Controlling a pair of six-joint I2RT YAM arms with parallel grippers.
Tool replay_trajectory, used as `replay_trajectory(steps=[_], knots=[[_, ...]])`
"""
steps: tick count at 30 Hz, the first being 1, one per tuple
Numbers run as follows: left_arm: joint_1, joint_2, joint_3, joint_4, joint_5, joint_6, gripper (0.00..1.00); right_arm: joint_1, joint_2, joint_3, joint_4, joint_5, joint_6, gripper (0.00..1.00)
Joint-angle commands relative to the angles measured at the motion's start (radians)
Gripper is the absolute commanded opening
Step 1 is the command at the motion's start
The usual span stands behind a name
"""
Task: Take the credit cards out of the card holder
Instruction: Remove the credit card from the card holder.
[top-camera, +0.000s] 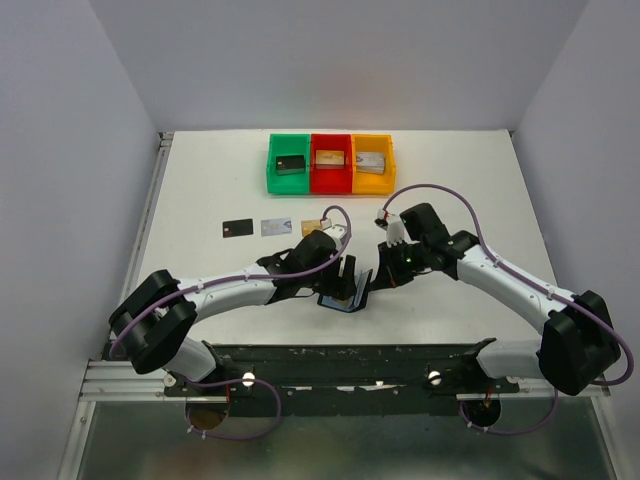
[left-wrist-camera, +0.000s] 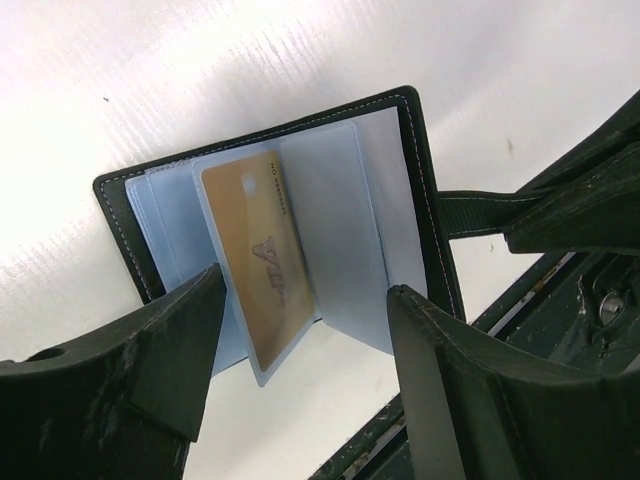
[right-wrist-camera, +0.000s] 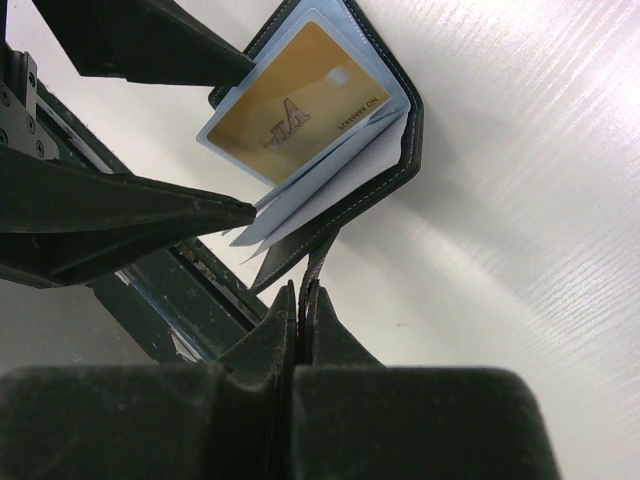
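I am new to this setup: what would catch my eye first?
The open card holder at the near centre stands out, a gold card in its sleeve between the fingers of the open left gripper, while the right gripper pinches its cover. Behind it, a black card and a silver card lie side by side.

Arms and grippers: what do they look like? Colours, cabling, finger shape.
The left arm and right arm have white link shells with bulky black joint housings. A purple-grey cable loops along each. The left gripper and right gripper are black, with flat tapered fingers, matte and scuffed. No markings visible.
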Motion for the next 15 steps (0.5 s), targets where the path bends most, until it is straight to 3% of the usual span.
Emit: replay_trajectory(steps=[1, 10, 15], knots=[[0.000, -0.015, -0.007, -0.028, -0.034, 0.012, 0.78, -0.006, 0.002, 0.015, -0.003, -0.006, -0.008, 0.00], [0.002, -0.068, -0.019, -0.063, -0.166, -0.005, 0.87, -0.006, -0.002, 0.014, -0.002, -0.008, -0.010, 0.00], [0.002, -0.075, -0.021, -0.040, -0.150, 0.004, 0.88, -0.006, -0.004, 0.012, 0.000, -0.006, -0.010, 0.00]])
